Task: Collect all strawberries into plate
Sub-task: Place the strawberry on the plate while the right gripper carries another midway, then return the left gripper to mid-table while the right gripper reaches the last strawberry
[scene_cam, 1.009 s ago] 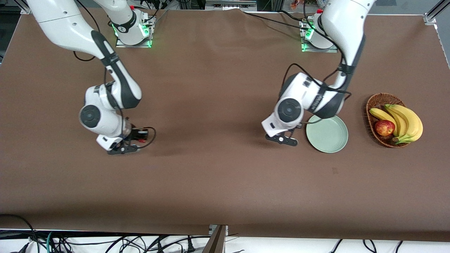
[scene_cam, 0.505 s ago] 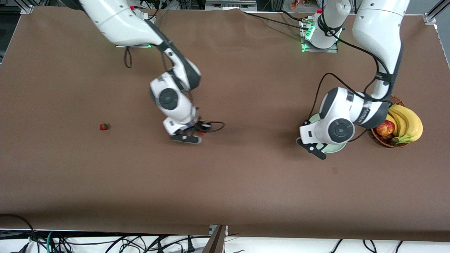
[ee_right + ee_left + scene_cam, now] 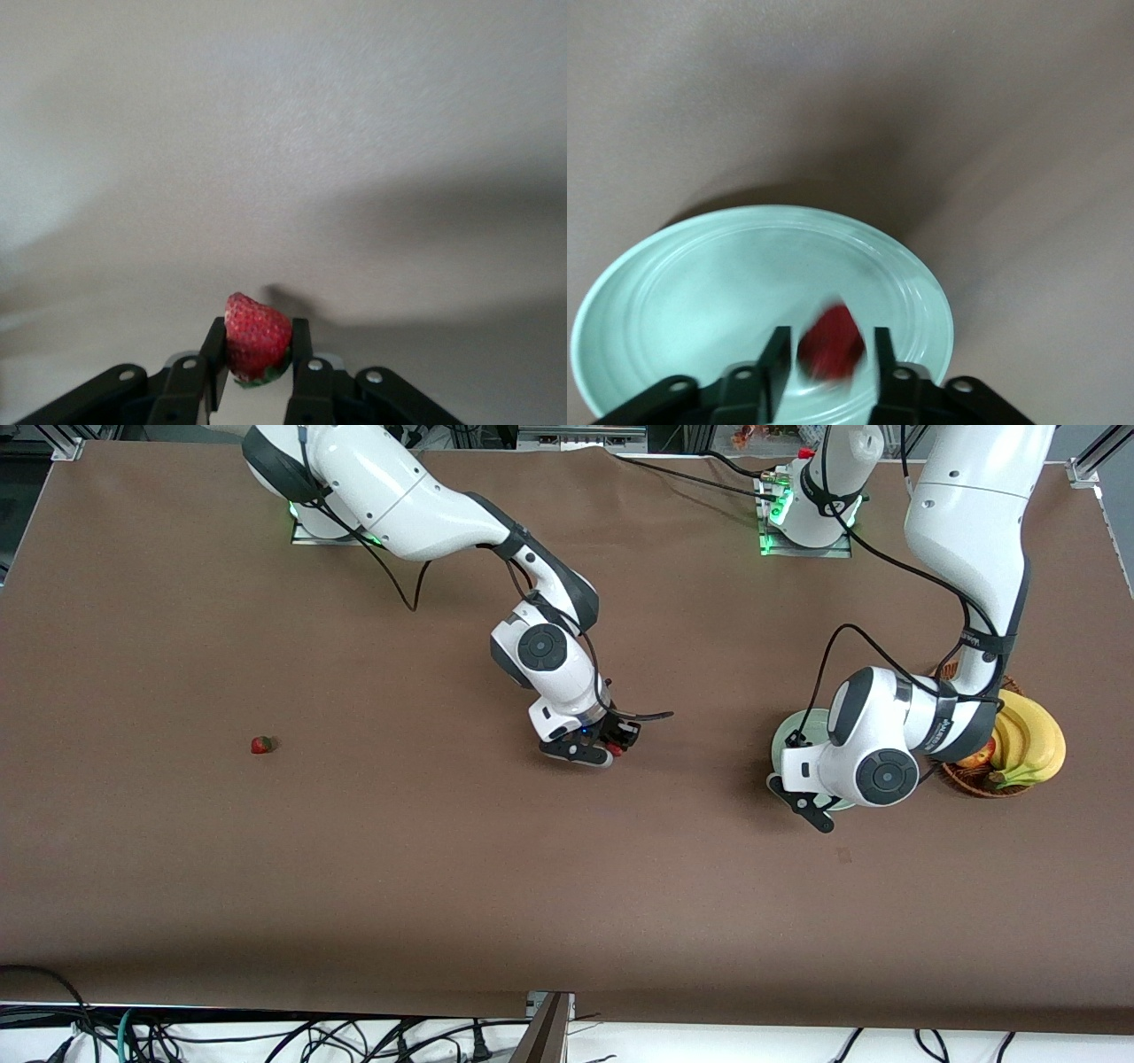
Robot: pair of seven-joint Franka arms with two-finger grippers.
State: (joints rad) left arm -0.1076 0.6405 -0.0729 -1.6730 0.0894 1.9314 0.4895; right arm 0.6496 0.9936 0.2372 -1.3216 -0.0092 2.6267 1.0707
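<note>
The right claw (image 3: 611, 748) now sits over mid-tabletop, carrying its strawberry (image 3: 258, 348) from the right arm's end toward the plate (image 3: 781, 737). The left claw (image 3: 811, 808) now sits over the plate, its fingers parted around a blurred strawberry (image 3: 831, 343).

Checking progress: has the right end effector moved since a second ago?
Yes. The right end effector, carrying a strawberry, moved away from the loose strawberry toward the plate.

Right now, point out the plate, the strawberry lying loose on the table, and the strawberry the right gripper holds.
plate (image 3: 700, 274): left wrist view, bare inner surface.
loose strawberry (image 3: 260, 745): front view, red body.
held strawberry (image 3: 257, 335): right wrist view, red flesh between the fingers.
</note>
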